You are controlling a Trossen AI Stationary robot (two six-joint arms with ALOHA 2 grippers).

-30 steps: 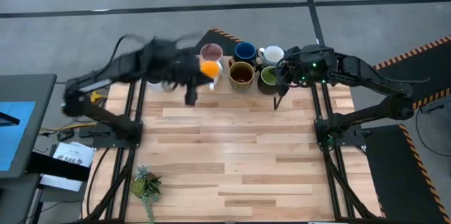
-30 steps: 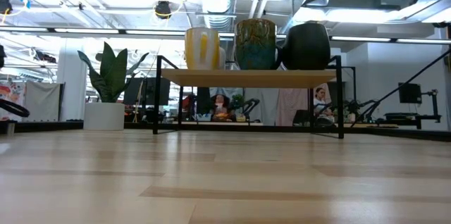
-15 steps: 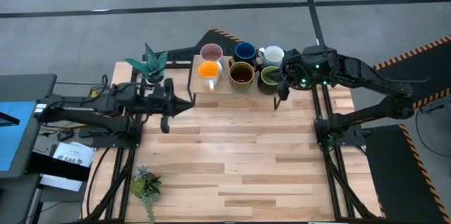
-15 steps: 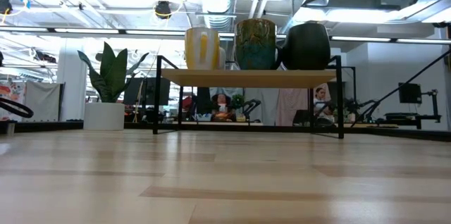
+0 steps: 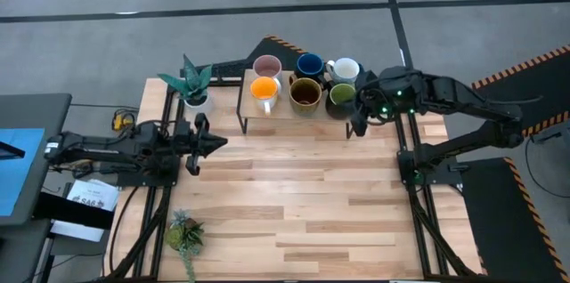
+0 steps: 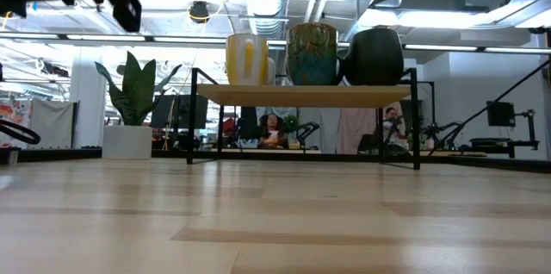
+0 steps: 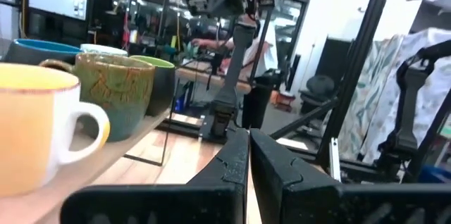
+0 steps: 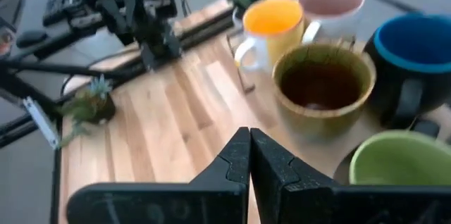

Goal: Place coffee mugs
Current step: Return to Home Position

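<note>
Light wooden plank tabletop (image 5: pixel 294 203): all items below were carried on it.

Left arm, dark, jointed: it was stretched low across the tabletop's left edge. The left gripper (image 7: pixel 249 139) was held above the boards, in front of the potted plant and apart from the shelf's left end. Its fingers (image 7: pixel 232 168) were pressed together, with nothing held.

Right arm, dark, jointed: it was reached in from the right side. The right gripper (image 8: pixel 249 143) was hung just beside the shelf's right end, nearest the green mug. Its fingers (image 8: pixel 229 168) were closed against each other and empty.

Low wooden shelf on black metal legs (image 6: pixel 301 95): it was set at the far middle of the tabletop.

Six round ceramic mugs were stood upright on the shelf in two rows of three.
- Far row: pale pink mug (image 5: pixel 267 67), dark blue mug (image 5: pixel 309 64), white mug (image 5: pixel 344 70).
- Near row: orange mug (image 5: pixel 264 89), brown mug (image 5: pixel 305 92), green mug (image 5: pixel 340 96).

Spiky teal plant in a small white pot (image 5: pixel 190 81): it was placed on the tabletop beside the shelf's left end.

Small bushy green plant (image 5: pixel 184 231): it was placed near the tabletop's front left edge, well apart from the shelf.
</note>
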